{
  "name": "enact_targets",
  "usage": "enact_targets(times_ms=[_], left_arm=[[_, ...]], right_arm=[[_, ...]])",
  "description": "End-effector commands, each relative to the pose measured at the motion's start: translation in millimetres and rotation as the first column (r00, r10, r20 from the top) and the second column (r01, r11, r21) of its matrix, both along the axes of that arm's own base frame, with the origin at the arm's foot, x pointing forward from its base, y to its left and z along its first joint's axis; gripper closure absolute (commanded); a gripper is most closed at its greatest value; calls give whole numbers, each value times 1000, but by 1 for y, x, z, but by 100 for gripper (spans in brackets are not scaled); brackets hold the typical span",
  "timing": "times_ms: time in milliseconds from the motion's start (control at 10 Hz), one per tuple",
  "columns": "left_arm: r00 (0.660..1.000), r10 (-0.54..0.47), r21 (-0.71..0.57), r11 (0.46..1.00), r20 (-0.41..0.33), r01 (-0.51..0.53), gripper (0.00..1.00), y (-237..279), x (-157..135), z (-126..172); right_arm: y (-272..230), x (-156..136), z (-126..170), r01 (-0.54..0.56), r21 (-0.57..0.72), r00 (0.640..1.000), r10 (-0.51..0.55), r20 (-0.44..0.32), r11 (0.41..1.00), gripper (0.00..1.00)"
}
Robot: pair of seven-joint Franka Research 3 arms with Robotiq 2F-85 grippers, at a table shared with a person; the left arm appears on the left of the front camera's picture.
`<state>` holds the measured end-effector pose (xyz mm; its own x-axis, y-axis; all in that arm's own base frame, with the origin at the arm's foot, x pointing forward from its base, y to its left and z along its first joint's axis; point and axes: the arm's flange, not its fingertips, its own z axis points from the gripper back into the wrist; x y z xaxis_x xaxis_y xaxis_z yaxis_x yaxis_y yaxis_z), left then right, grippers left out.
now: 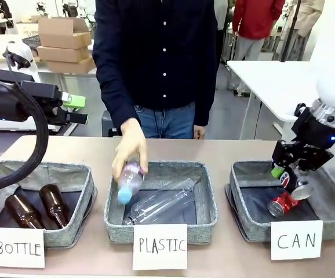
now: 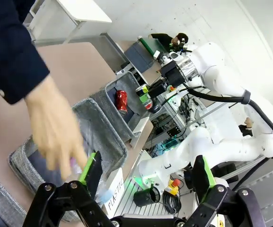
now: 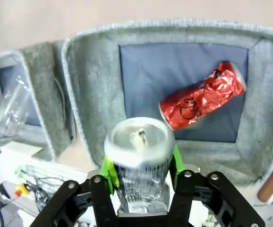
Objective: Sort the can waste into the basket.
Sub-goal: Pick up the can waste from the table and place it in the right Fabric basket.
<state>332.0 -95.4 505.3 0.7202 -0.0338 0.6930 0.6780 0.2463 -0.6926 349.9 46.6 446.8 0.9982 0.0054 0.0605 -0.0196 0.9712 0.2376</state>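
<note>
— Now, what is held by the right gripper [image 3: 140, 172]?
— A silver-topped can [image 3: 139, 156] is clamped between the green pads, above the CAN basket [image 3: 75, 94]; the red can [image 3: 202, 101] is already inside.
— Risks?
— If released crooked, the rim could be clipped. The left gripper [image 2: 146, 177] is spread wide, empty.

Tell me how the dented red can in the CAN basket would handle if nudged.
The red can lies on its side, so it may roll, though unevenly given its crumpled wall. It looks thin and probably light, likely to slide easily on the basket lining.
</note>
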Motion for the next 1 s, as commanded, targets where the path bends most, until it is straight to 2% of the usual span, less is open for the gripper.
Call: enact_targets(times_ms=[0,700,800,900], left_arm=[[1000,9,-15,1000,9,-9,0,0,-1,1],[1000,9,-15,1000,9,-9,0,0,-1,1],[1000,9,-15,1000,9,-9,0,0,-1,1],[1000,9,-15,1000,9,-9,0,0,-1,1]], right_arm=[[0,14,2,-11,15,1000,11,19,1000,0],[-4,22,5,-3,104,1000,-1,31,995,0],[-4,23,9,-64,180,997,53,63,982,0],[-5,18,20,-258,411,965,212,154,874,0]])
